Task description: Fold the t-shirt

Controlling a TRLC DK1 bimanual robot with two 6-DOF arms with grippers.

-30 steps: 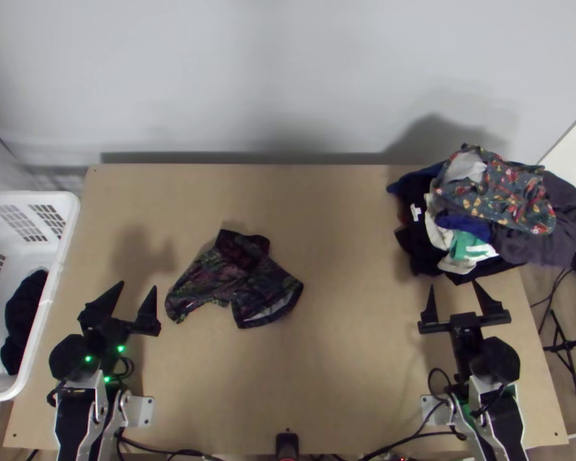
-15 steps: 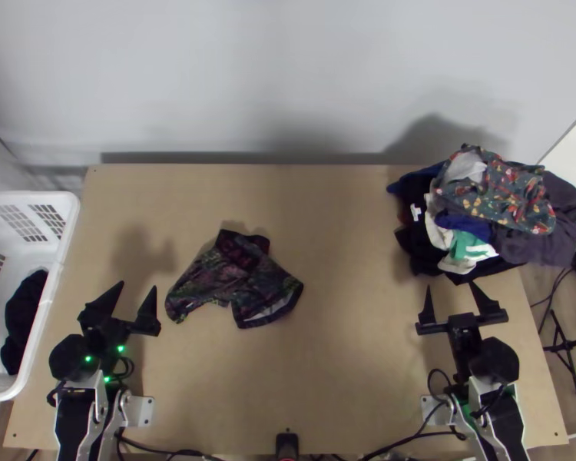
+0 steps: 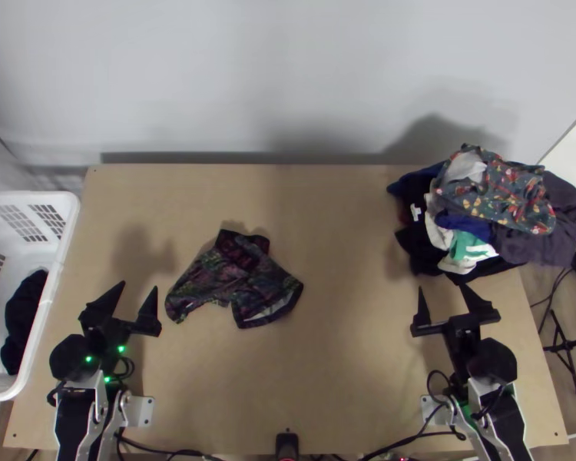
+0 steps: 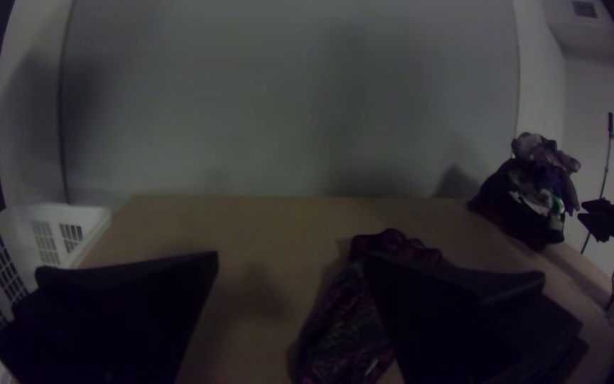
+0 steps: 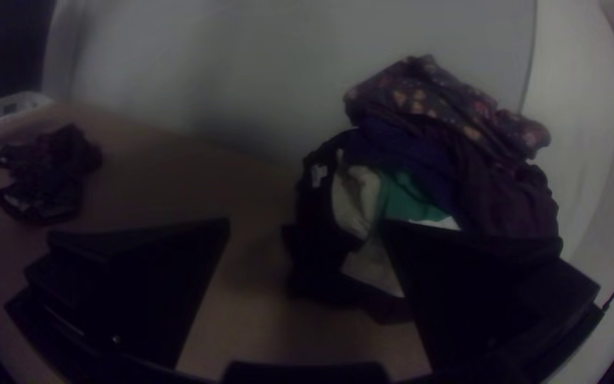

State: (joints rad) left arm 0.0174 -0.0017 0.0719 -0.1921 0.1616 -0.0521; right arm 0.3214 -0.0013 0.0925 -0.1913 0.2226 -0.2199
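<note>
Step in hand: preparation, judged to precede any fold; the counter [image 3: 349,392] carries the work, with the clothes pile [image 3: 518,196] at its far right corner in the top view; the dark patterned garment [image 3: 234,276] lies left of centre, partly bunched and skewed, one hemmed opening facing the near side – its outline suggests shorts rather than a t-shirt.

The left pincer [image 3: 139,285] stands open and empty beside the garment, apart from it; the right pincer [image 3: 442,286] is likewise open and empty, on the near side of the pile.

Next move: bring both pincers to opposite edges of the garment, grip, and spread it flat before folding; caution – the layers overlap, so a shallow grip may catch only one.

Change from the earlier top view: the right pincer has shifted slightly towards the counter's middle; the left pincer and the garment hold their former positions.
</note>
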